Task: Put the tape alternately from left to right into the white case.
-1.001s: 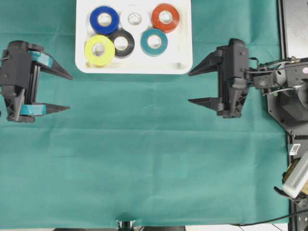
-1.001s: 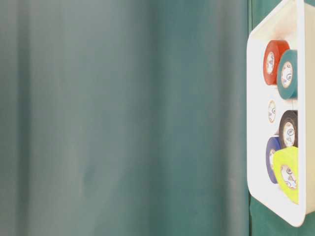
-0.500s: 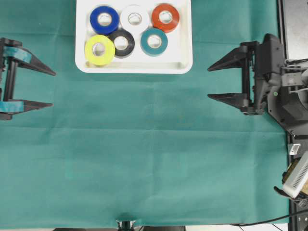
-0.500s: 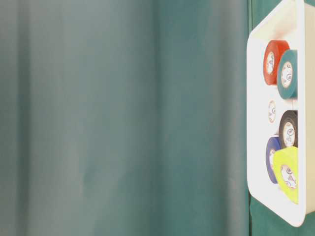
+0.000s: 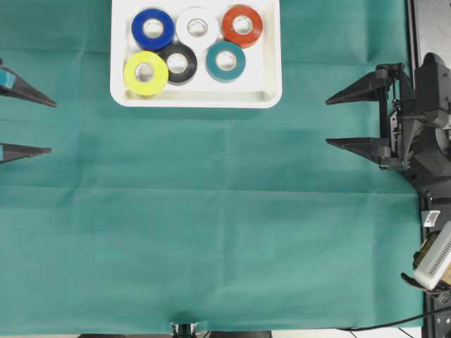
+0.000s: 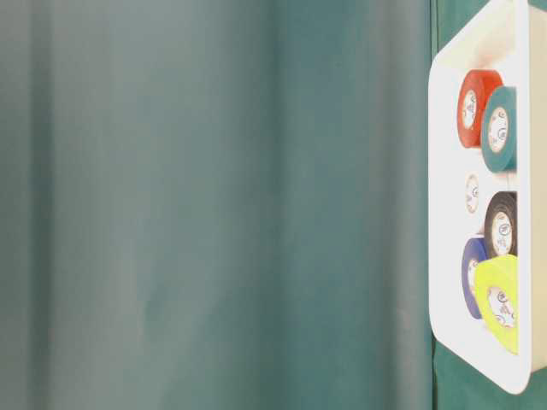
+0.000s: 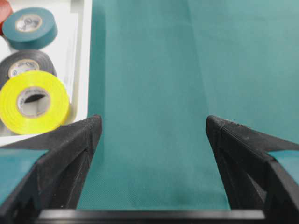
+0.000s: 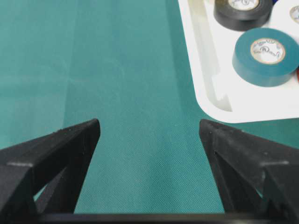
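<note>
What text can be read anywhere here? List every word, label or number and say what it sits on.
No text is legible.
Teal roll: a printed mark on its pale core label, too blurred to read.
Black roll and yellow roll: similar core markings, unreadable.
White tag at the right table edge: too small to read.

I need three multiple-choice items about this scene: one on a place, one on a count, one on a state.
1. Where is the yellow roll?
A. on the cloth
B. in the case, front left
C. in a pincer

2. How many rolls lie in the case?
A. four
B. five
C. six

3. How are the pincers?
A. both open, empty
B. both shut
C. one holds a roll

Key: 1 B, it lies beside the black roll; 2 C, six colours show overhead; 3 A, the left pincer and right pincer show spread fingers holding nothing.
</note>
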Robot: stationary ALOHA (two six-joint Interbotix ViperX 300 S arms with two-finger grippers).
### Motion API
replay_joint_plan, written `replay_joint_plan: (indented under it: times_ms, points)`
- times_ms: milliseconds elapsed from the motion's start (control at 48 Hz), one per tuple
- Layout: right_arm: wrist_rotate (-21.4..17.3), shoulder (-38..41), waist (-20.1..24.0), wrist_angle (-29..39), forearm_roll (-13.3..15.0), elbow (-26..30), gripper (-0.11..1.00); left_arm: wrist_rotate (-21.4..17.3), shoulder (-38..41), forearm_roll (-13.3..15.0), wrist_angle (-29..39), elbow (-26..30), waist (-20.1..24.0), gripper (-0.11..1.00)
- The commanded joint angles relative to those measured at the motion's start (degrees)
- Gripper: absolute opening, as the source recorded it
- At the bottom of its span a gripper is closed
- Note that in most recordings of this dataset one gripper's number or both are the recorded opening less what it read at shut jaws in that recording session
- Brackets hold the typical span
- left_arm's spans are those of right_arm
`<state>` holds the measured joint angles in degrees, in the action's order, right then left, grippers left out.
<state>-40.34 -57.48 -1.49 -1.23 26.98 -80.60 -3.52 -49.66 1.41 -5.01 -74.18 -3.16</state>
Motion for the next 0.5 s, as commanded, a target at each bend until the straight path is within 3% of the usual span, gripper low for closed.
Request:
replay_joint_plan:
  times_ms: [0,480]
  points:
    - [0.0,-1.32,-0.09,-0.18,0.09,-0.09,0.72,-0.09,-1.32,0.09,-0.35,-0.26,0.26,1.0]
    - [0.35,-4.39,-0.09,-0.09,1.05,-2.9,0.72,-0.26,-7.38,-0.09,0.09,-4.13,0.44,1.0]
